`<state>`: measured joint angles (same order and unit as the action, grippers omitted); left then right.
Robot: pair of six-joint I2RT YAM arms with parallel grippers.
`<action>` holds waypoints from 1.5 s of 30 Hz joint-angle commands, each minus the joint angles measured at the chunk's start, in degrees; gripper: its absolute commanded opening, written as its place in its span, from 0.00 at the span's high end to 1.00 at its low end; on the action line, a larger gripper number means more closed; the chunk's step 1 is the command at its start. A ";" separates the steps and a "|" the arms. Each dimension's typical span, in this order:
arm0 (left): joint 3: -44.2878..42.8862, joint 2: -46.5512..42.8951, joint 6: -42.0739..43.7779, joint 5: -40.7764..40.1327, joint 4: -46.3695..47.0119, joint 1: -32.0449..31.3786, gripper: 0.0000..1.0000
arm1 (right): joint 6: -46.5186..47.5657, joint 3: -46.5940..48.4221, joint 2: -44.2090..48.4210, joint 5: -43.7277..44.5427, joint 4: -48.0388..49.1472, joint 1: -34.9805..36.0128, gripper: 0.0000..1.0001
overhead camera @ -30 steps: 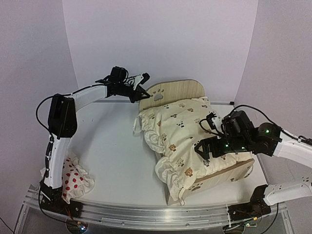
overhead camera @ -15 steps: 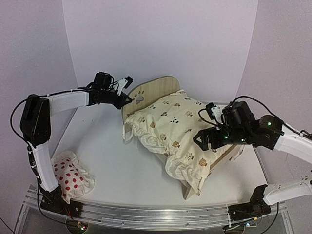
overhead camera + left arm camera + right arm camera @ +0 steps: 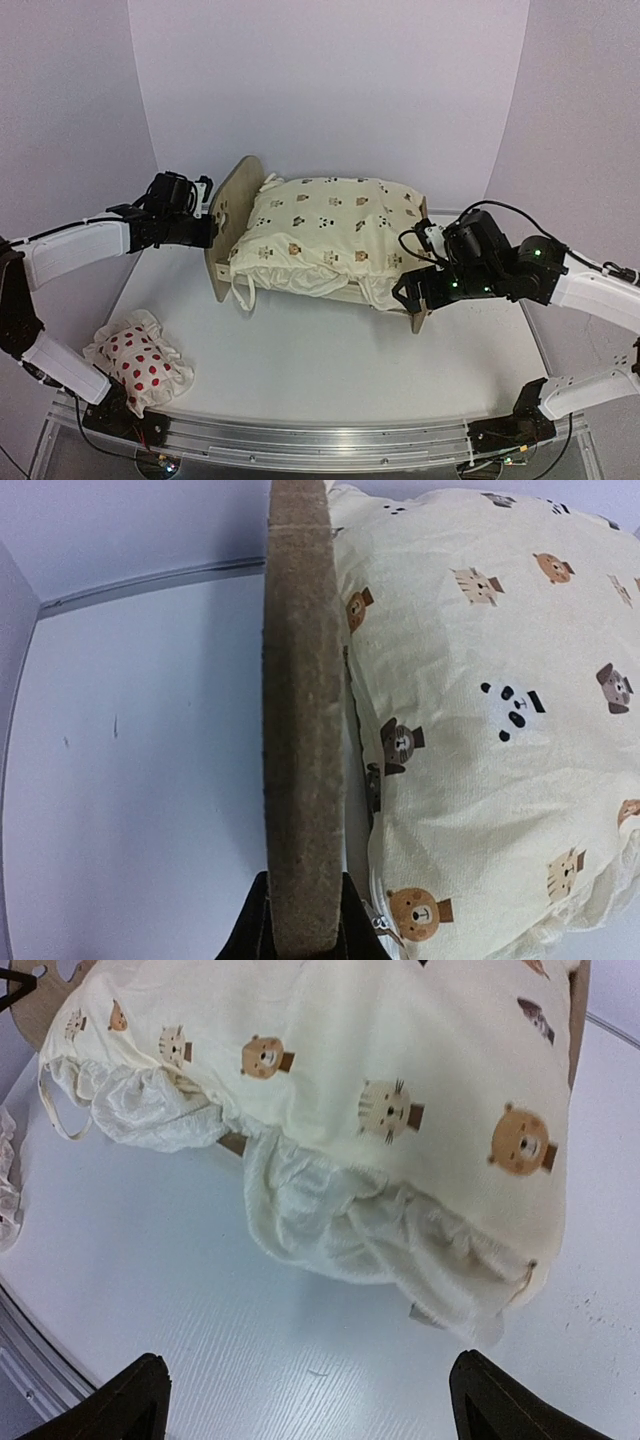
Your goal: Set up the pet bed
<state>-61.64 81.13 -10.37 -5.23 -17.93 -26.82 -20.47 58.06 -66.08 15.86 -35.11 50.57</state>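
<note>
Top: pet bed [image 3: 232, 200] mid-table, cushion [image 3: 330, 225] on top; left gripper [image 3: 207, 228] at its head end, right gripper [image 3: 412, 298] near the foot end.
Left wrist: jaws pinch headboard [image 3: 300, 730] edge. Stiff, probably light wood, so a good handle.
Right wrist: claw wide, empty. Cushion is soft and may slide.

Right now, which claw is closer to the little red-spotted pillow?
Left. The left gripper, shut on the headboard, sits just behind the spotted pillow. The right gripper hangs open at the bed's opposite end, much farther away.
</note>
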 commanded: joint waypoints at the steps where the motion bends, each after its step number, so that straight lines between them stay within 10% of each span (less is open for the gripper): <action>1: 3.87 -6.57 -16.01 -0.67 -4.86 -5.82 1.00 | 0.45 1.62 -2.59 -5.20 1.03 0.15 0.02; 23: 11.01 -14.86 -20.62 13.21 -2.65 -10.44 0.96 | 14.27 17.55 -33.56 -22.12 26.11 12.25 0.17; 36: 14.52 -21.76 -18.46 6.82 -3.23 -10.36 0.43 | 19.95 30.15 -51.63 -18.59 34.57 15.89 0.28; 45: 14.51 -25.73 -16.85 3.12 -6.40 -10.35 0.36 | 22.40 31.40 -55.38 -13.58 36.78 16.95 0.38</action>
<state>-47.11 57.80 -28.04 -0.19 -23.29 -37.08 -0.01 86.91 -120.26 -1.03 -1.98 66.77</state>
